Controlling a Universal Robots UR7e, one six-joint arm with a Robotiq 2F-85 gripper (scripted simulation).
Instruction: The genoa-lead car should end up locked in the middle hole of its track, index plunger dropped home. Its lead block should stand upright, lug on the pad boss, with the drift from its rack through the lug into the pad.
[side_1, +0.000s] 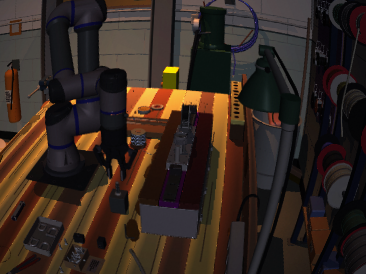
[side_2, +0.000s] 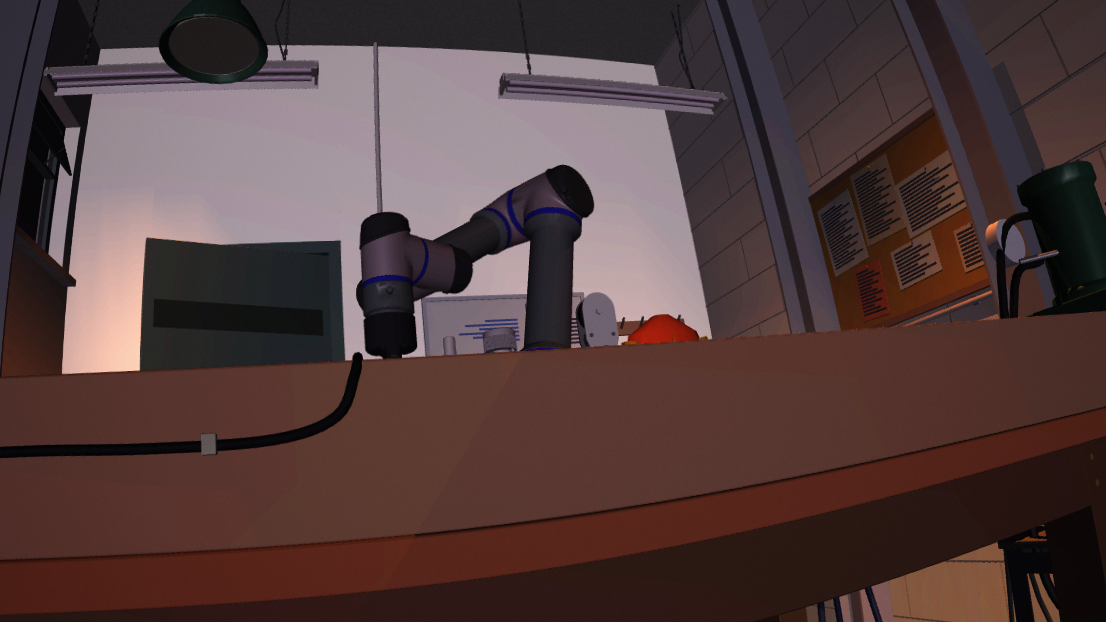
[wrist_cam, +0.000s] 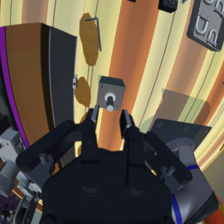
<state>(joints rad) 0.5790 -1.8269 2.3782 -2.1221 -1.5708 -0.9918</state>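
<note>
The drift (wrist_cam: 109, 102) stands upright in its small dark rack block (side_1: 119, 201) on the bench, left of the long fixture. That fixture (side_1: 177, 170) carries the track along its top, with the grey car and block hardware (side_1: 181, 142) near its middle; details there are too dark to read. My gripper (side_1: 116, 169) hangs open and empty just behind the rack, and from the wrist camera its fingers (wrist_cam: 109, 120) frame the drift's pale head from above. In the second side camera the bench edge hides the fingers, and only the wrist (side_2: 384, 334) shows.
The arm's base (side_1: 62, 165) stands on a dark plate at the left of the bench. A knurled part (side_1: 138, 136) sits behind the gripper. A grey tray (side_1: 44, 235) and small dark parts lie at the front left. A lamp on a grey post (side_1: 280, 150) rises on the right.
</note>
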